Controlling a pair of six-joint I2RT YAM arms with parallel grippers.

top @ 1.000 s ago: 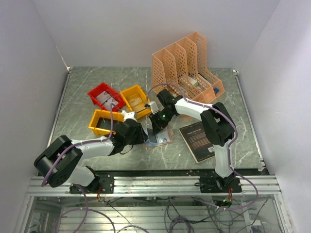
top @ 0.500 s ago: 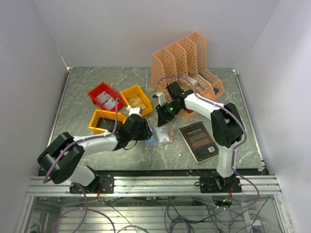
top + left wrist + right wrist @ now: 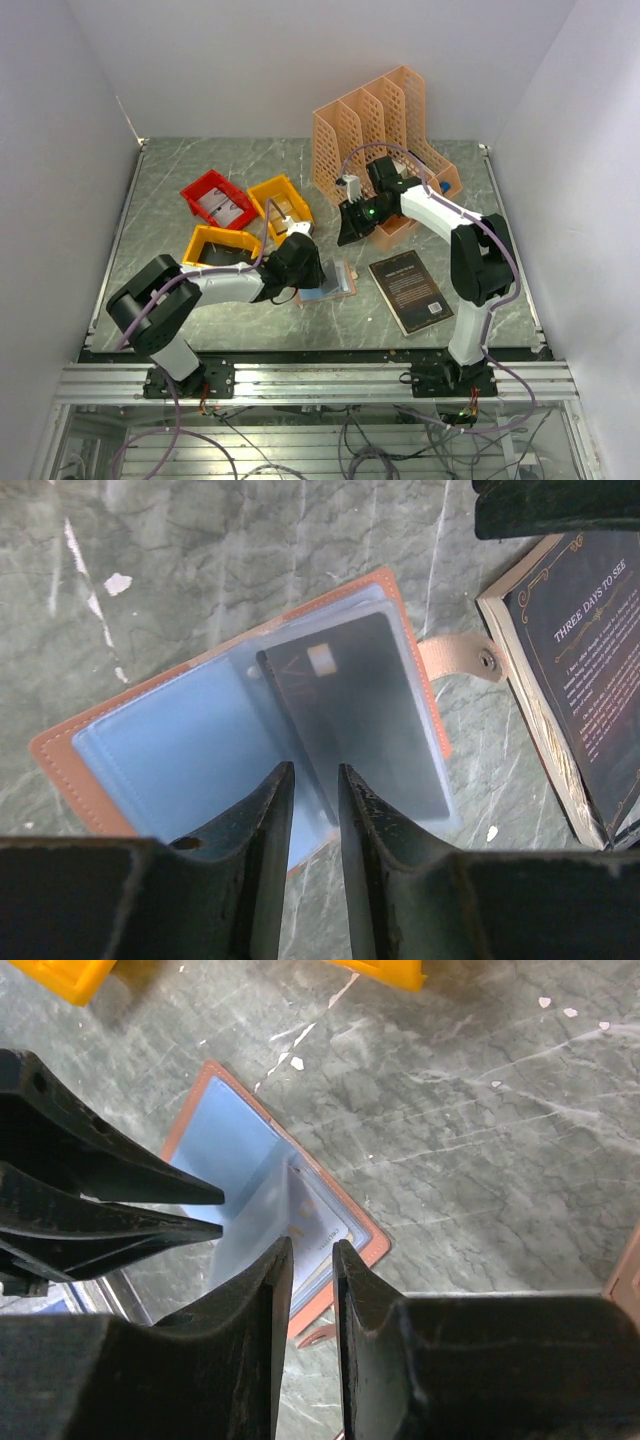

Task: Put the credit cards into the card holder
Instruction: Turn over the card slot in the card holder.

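The card holder (image 3: 60, 755) lies open on the table, salmon outside and pale blue inside, its strap (image 3: 455, 658) pointing at the book. A dark grey credit card (image 3: 365, 715) sits in its right-hand clear sleeve. My left gripper (image 3: 315, 772) hovers over the holder's near edge, its jaws a narrow gap apart with a clear sleeve between them. In the right wrist view the holder (image 3: 345, 1222) shows a clear sleeve (image 3: 255, 1225) standing up at the left gripper's fingers (image 3: 150, 1195). My right gripper (image 3: 311, 1248) hangs above and apart from the holder, slightly open and empty. From above, the holder (image 3: 340, 278) lies under the left gripper.
A black book (image 3: 407, 291) lies just right of the holder. The peach lattice file organizer (image 3: 385, 140) stands behind the right gripper (image 3: 350, 228). A red bin (image 3: 215, 198) and two yellow bins (image 3: 281, 205) (image 3: 214, 250) sit left of the left gripper (image 3: 305, 268).
The right gripper has lifted off the holder and drawn back toward the organizer. The left gripper has moved right, over the open holder.
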